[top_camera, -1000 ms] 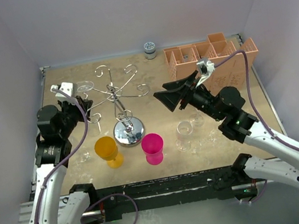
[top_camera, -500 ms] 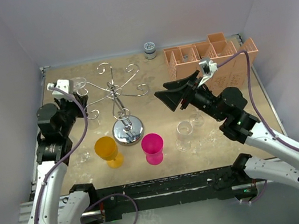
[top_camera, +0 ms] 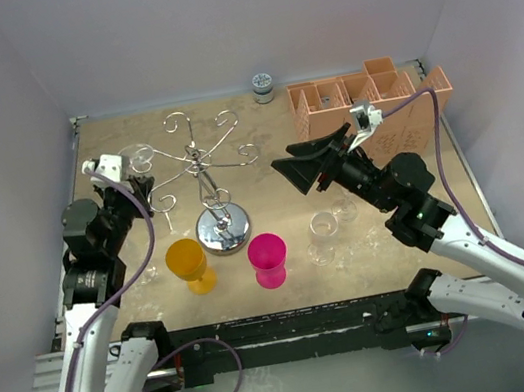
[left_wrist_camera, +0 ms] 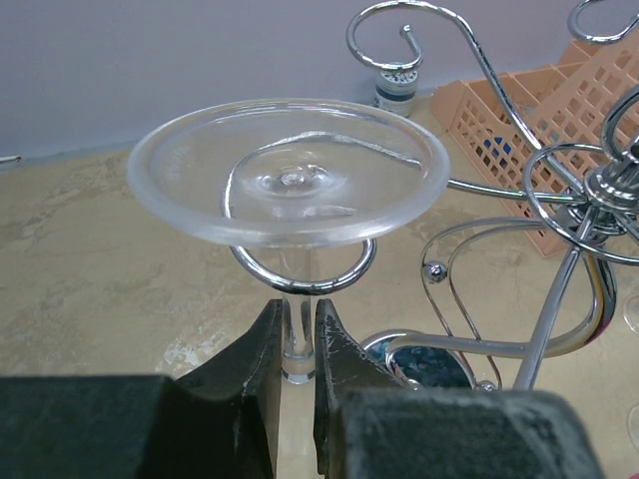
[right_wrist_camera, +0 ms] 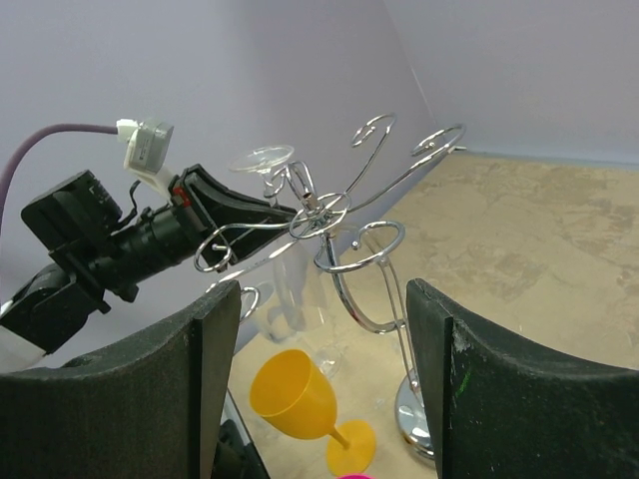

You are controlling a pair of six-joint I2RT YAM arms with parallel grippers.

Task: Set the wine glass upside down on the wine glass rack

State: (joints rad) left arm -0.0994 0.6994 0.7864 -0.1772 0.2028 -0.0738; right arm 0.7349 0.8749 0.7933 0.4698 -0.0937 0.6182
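Nearest the arm bases, on the table, stand a yellow goblet and a pink goblet. The yellow one is upright and looks empty from the right wrist view. To their right sit two clear glasses, whose contents I cannot make out. Just beyond is the round mirrored base of the wine glass rack. The right gripper hangs to the right of the rack, its fingers spread wide and holding nothing. At the left of the rack, the left gripper has its fingers closed on the stem of the wine glass. The glass is already inverted, foot up, with the stem threaded through one scroll loop and the bowl hanging below. The foot sits right over that loop, though I cannot tell whether it bears on the wire yet. By my reading the task is nearly finished. What remains is to let the foot settle on the loop, release the stem and back the fingers out without nudging the wire. At the far right is an orange-pink slotted box, and I cannot tell what its compartments hold. A small lidded jar stands against the far wall, its contents hidden.
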